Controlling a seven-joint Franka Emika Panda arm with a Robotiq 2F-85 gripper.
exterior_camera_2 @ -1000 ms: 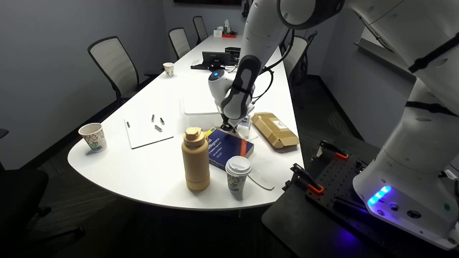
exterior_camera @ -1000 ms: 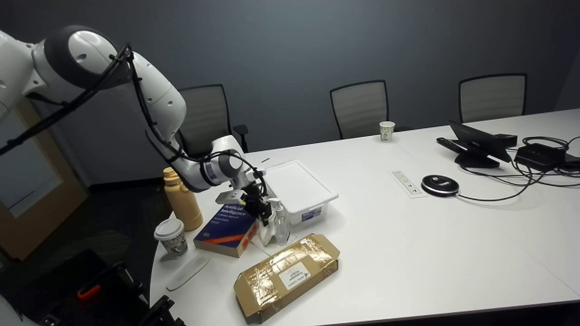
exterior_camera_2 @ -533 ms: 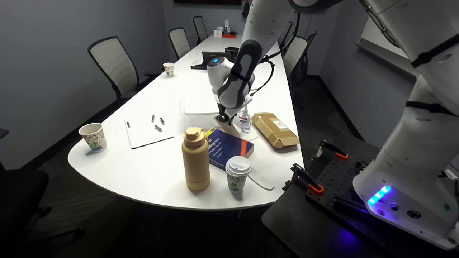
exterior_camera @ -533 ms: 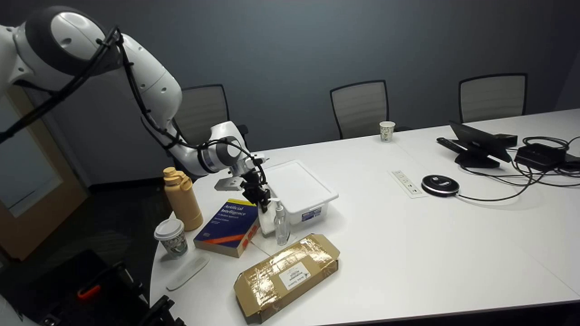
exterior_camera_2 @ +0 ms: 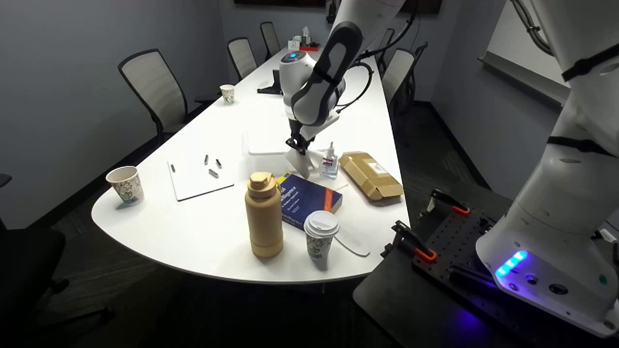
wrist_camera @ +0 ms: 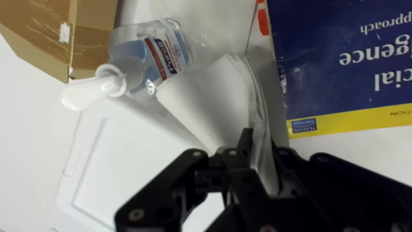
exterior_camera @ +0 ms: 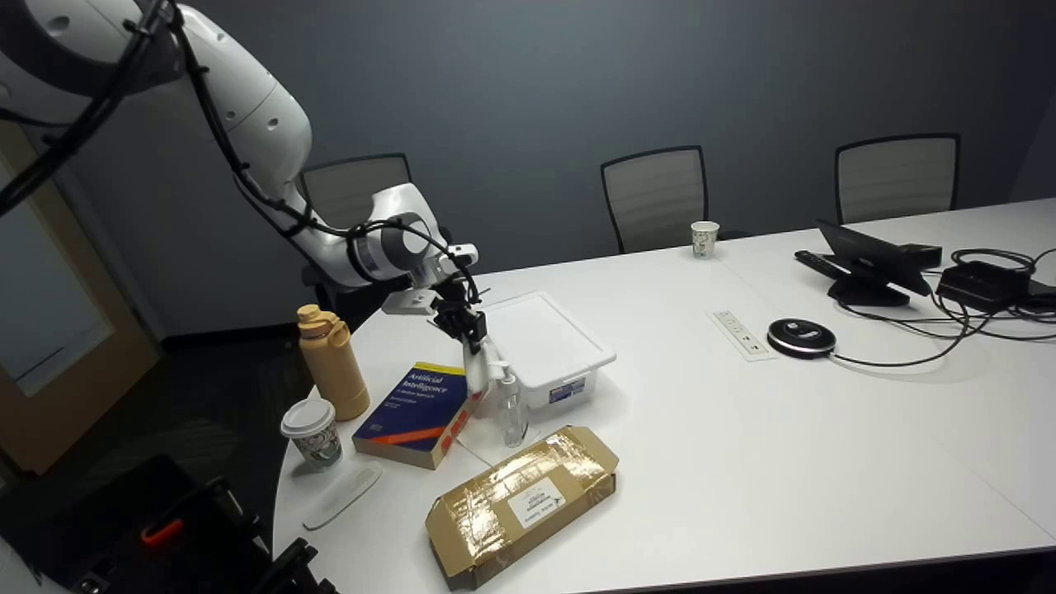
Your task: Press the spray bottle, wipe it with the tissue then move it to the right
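Tissue (wrist_camera: 209, 100) is pinched between the fingers of the gripper (wrist_camera: 261, 145), just beside the spray bottle (exterior_camera_2: 330, 165). The bottle is stood upright between the white tub (exterior_camera: 536, 338) and the brown box (exterior_camera: 524, 503), near the blue book (exterior_camera: 419, 410). It cannot be told if bottle and tissue touch.

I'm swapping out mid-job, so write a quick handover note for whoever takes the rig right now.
End effector: closed on the folded tissue, over the table.
Spray bottle: upright, not gripped, between the tissue and the cardboard box; can't tell whether tissue and bottle touch.
Done: tissue grasped; these pictures don't settle whether pressing or wiping is complete.
Left, probably: any remaining wiping, setting the tissue down, then moving the bottle right.
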